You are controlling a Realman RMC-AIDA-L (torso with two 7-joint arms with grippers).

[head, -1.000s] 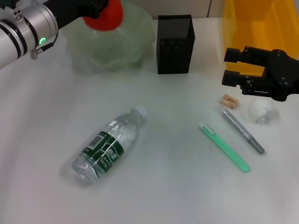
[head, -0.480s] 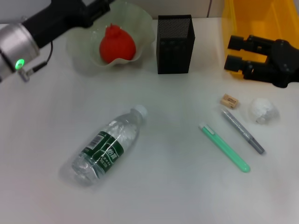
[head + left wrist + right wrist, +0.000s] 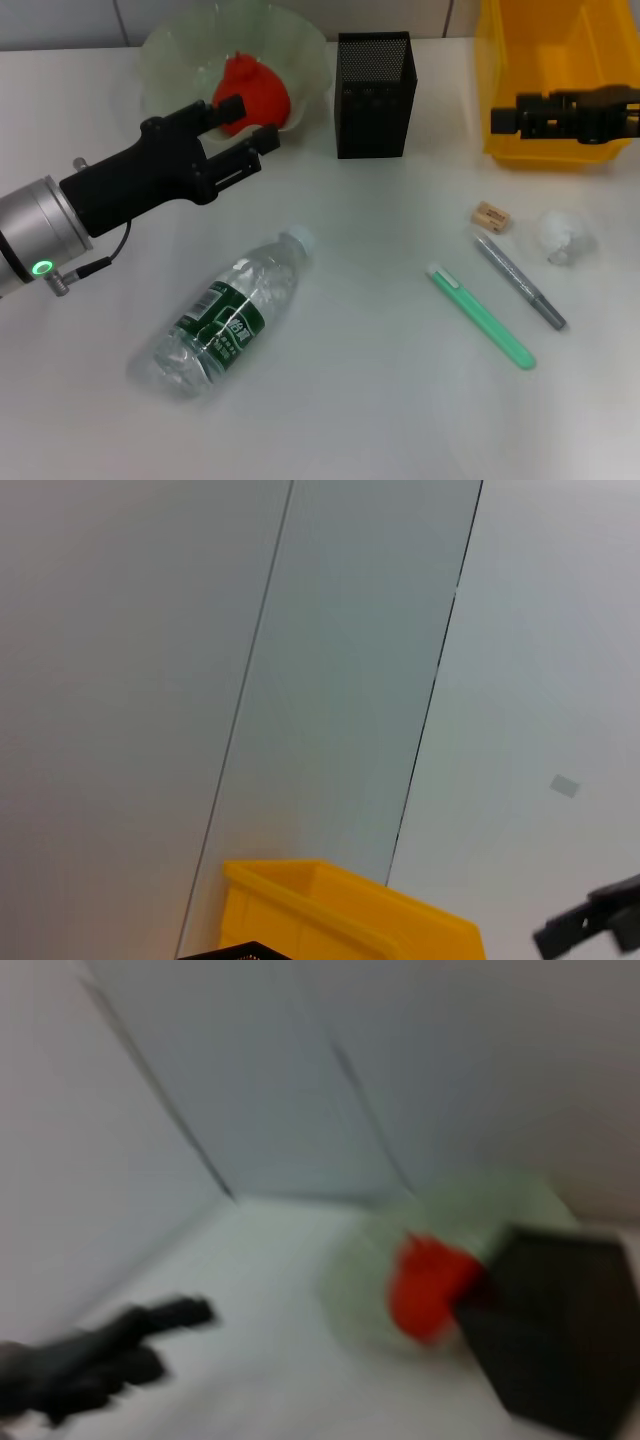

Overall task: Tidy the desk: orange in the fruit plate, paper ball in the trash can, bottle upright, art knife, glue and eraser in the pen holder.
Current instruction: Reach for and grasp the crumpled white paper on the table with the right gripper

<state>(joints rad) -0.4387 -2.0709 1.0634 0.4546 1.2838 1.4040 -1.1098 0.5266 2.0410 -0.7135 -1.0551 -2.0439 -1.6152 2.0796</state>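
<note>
The lumpy red-orange orange [image 3: 252, 90] now lies released in the wavy pale-green translucent fruit plate [image 3: 165, 55] at upper left, the empty, spread left gripper [image 3: 245, 127] having withdrawn, so that step looks finished.

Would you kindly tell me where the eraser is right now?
In the head view, the eraser lies on the table's right side, beside the grey pen's tip and left of the paper ball.

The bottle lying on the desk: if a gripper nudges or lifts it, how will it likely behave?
The bottle lies on its round side, so a sideways push would probably roll it. Its clear thin plastic looks dented, so it may flex under a firm squeeze. It seems nearly empty, so likely light; the smooth wall and label could slip.
</note>
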